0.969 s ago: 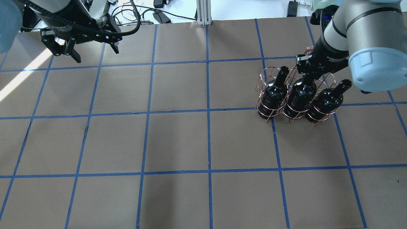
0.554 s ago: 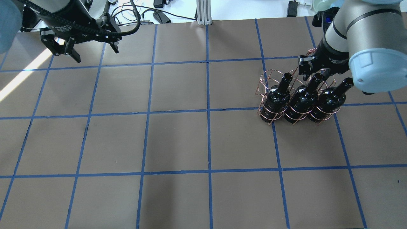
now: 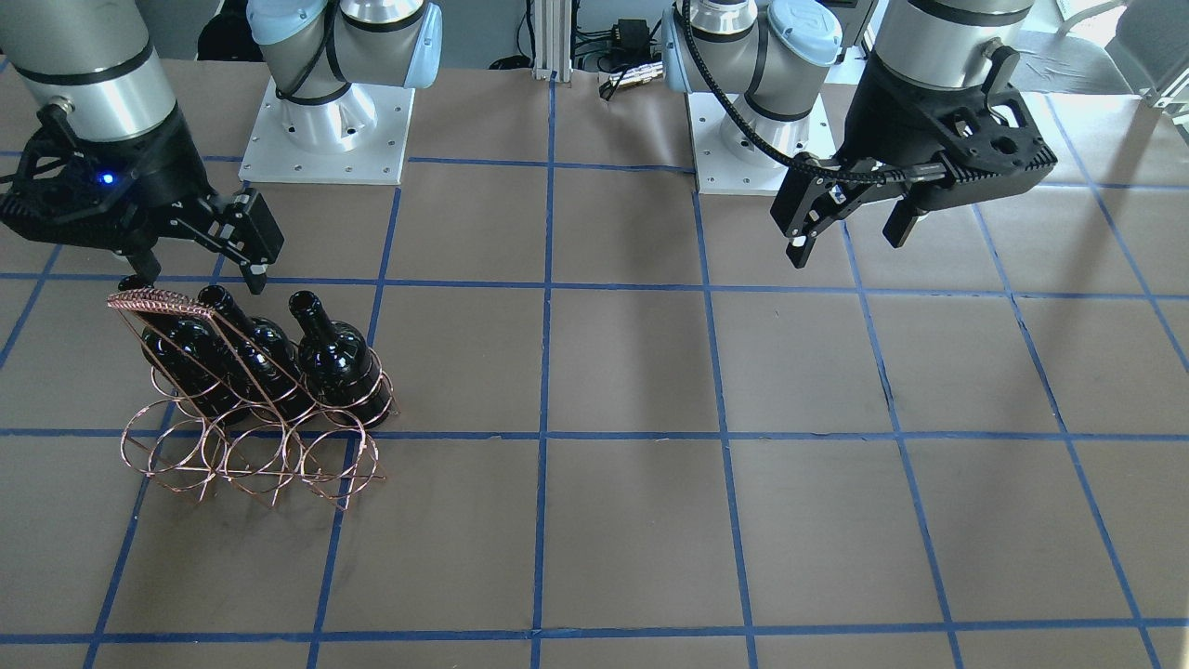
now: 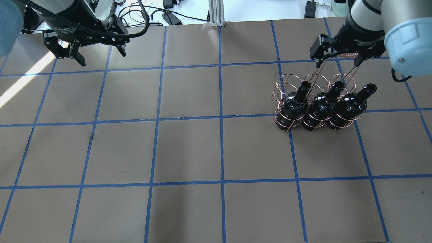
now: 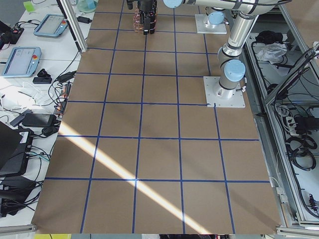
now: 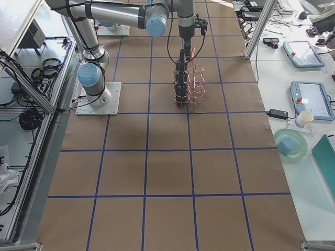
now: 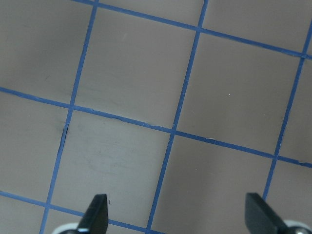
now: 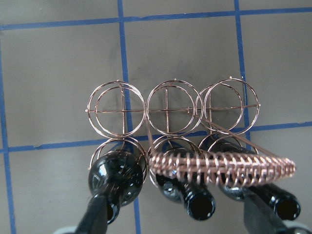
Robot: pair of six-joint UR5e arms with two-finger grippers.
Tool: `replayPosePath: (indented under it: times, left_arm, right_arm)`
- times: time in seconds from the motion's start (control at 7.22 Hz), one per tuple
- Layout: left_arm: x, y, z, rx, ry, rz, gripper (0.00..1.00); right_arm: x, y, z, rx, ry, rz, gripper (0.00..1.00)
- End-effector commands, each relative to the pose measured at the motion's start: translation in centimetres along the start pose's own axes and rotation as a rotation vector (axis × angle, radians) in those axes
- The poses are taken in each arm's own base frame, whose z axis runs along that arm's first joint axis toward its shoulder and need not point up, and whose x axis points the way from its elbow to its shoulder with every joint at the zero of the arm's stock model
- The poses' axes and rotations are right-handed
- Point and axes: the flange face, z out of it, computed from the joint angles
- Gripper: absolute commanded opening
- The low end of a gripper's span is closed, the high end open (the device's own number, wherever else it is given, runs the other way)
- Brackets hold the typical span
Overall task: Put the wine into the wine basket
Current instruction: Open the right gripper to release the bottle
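Three near-black wine bottles stand side by side in the copper wire wine basket (image 4: 286, 81), at the left (image 4: 293, 104), middle (image 4: 320, 106) and right (image 4: 349, 106). They fill the row nearer the robot; the other row of rings (image 8: 168, 105) is empty. My right gripper (image 4: 338, 58) hangs open and empty above the basket's coil-wrapped handle (image 8: 224, 163), clear of the bottle necks. In the front view it (image 3: 195, 269) sits just over the handle. My left gripper (image 4: 101, 55) is open and empty, far away at the table's other side.
The table is brown paper with a blue tape grid (image 4: 221, 118). Cables and an aluminium post (image 4: 216, 13) lie beyond the far edge. The left wrist view shows only the table between the left gripper's open fingertips (image 7: 95, 214).
My right gripper has let go of the basket's handle and moved up and away from the basket. The bottles have settled more upright in their rings. The left arm has not moved.
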Motion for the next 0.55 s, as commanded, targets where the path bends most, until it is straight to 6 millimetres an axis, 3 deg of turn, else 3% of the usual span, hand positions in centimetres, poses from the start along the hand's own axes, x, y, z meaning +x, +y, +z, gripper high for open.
replayPosePath:
  times: [0.0, 0.14, 0.42]
  left_arm:
    - [0.0, 0.0, 0.0, 0.001, 0.000, 0.000, 1.00]
    - [0.0, 0.0, 0.0, 0.001, 0.000, 0.000, 1.00]
    - [0.0, 0.0, -0.1, 0.002, 0.001, 0.001, 1.00]
  right_arm:
    - [-6.6, 2.7, -5.4, -0.034, -0.017, -0.028, 1.00]
    - [-8.8, 5.3, -6.9, -0.081, -0.012, -0.088, 1.00]
    - [-8.8, 4.2, -7.6, -0.066, -0.020, -0.104, 1.00]
